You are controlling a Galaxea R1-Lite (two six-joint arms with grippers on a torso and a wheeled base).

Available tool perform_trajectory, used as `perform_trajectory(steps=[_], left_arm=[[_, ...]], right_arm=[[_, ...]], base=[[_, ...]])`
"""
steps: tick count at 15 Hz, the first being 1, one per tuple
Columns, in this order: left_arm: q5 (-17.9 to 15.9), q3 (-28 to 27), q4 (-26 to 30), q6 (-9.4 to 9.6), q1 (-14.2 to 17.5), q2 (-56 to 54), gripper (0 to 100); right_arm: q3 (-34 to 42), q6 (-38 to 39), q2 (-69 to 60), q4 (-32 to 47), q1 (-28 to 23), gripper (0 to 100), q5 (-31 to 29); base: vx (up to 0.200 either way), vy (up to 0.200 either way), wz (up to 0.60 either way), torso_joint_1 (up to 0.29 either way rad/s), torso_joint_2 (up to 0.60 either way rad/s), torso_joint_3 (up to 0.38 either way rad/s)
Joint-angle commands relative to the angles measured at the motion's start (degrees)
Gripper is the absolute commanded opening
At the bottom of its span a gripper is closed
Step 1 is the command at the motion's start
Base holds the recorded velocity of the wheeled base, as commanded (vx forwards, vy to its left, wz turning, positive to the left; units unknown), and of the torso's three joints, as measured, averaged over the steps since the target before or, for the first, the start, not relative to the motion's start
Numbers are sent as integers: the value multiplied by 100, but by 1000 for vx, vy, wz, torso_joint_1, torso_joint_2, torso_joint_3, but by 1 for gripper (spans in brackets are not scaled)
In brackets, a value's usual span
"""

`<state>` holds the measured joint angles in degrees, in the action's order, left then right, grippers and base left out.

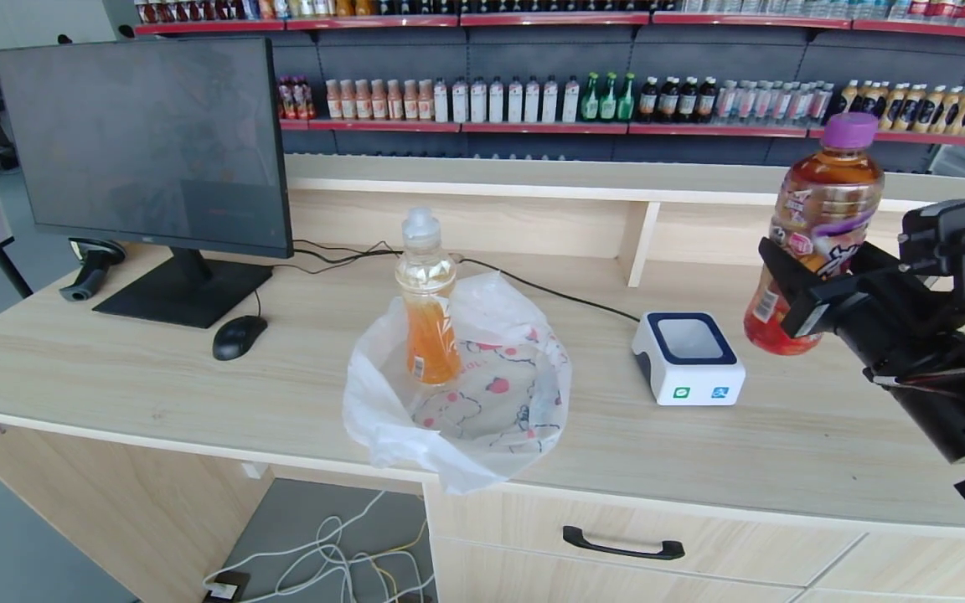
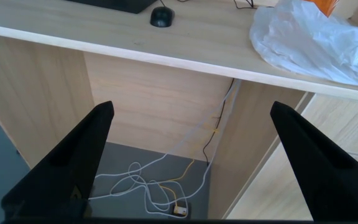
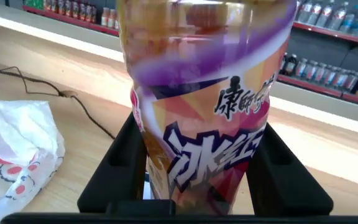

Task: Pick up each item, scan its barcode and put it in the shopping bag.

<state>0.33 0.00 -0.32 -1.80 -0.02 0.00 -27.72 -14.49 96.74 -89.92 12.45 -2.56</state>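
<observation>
Right gripper (image 1: 791, 295) is clamped on the tea bottle (image 1: 819, 226), long axis near-upright, cap up, clear of the counter. Scanner (image 1: 688, 358) lies below and to its left, shopping bag (image 1: 533, 394) farther left. Left gripper (image 2: 191, 112) is open and far off, so the right arm is nearer.

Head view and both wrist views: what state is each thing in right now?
tea bottle: capped, held off the counter, roughly upright.
right gripper: shut on the tea bottle.
left gripper: open, holding nothing.
shopping bag: open, on the counter.
orange drink bottle: capped, standing upright in the shopping bag.
monitor: screen dark.
drawer: closed.
</observation>
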Motion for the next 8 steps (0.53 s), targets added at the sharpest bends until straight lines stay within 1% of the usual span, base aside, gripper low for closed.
perform_trajectory(steps=[1,2,3,8], left_arm=[[2,0,-3,-4,-6,0,100],[2,0,-3,-4,-6,0,100],[2,0,-3,-4,-6,0,100],[2,0,-3,-4,-6,0,100]], right_arm=[[4,483,-94,-8,276,0,-632],[12,711,-103,-8,390,0,-931],[39,799,-103,-8,469,0,-1098],[320,843,-182,-8,540,0,-1168]], base=[[0,0,0,0,0,0],[0,0,0,0,0,0],[0,0,0,0,0,0],[0,0,0,0,0,0]])
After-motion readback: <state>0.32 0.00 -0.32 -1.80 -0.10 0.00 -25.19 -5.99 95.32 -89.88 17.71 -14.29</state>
